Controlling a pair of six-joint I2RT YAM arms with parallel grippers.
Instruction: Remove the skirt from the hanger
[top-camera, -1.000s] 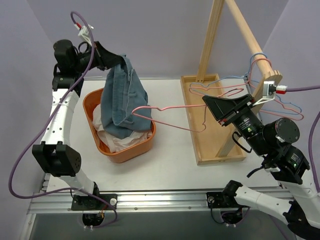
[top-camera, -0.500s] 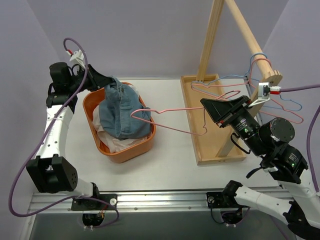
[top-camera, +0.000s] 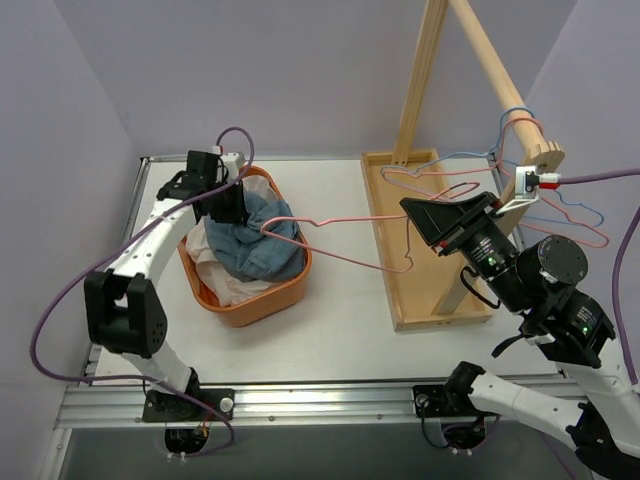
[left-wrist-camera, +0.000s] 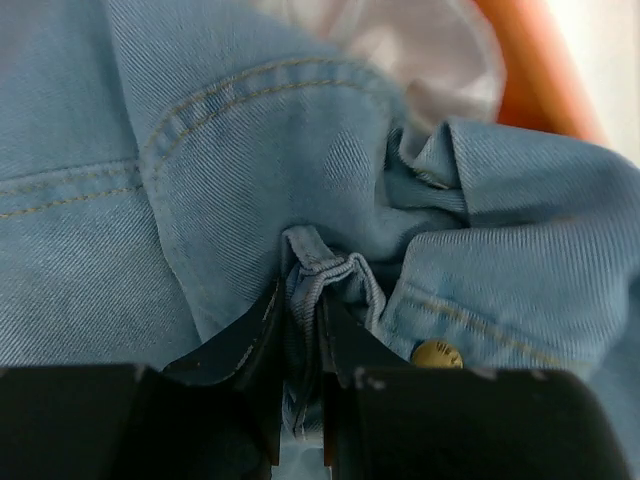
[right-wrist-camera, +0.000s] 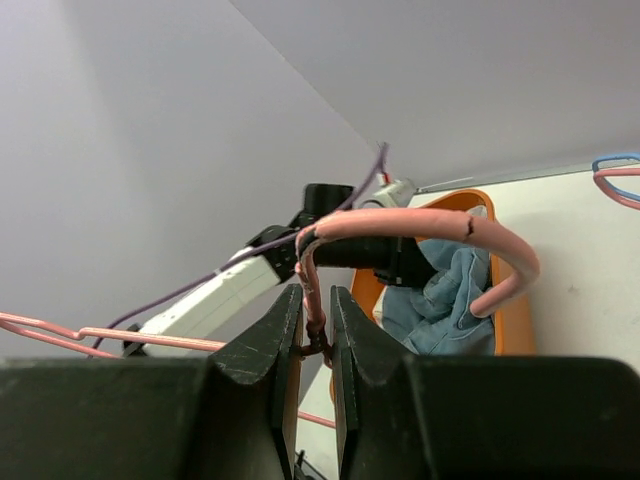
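The blue denim skirt (top-camera: 260, 240) lies bunched in the orange basket (top-camera: 262, 300), on top of white cloth. My left gripper (top-camera: 228, 205) is down in the basket, shut on a fold of the skirt (left-wrist-camera: 320, 275) near its waistband. My right gripper (top-camera: 425, 222) is shut on the neck of the pink wire hanger (top-camera: 345, 238), holding it in the air between the basket and the wooden rack. In the right wrist view the jaws clamp the hanger's twisted neck (right-wrist-camera: 315, 320), with its hook arching above. The hanger carries no cloth.
A wooden rack (top-camera: 430, 150) on a flat wooden base (top-camera: 415, 270) stands at right. Several more pink and blue wire hangers (top-camera: 560, 205) hang on its sloping bar. White garments (top-camera: 215, 265) fill the basket under the skirt.
My left gripper came down from above the basket into it, lowering the skirt from a hanging bundle to a heap. The skirt is off the hanger. My right gripper and hanger stayed almost still.
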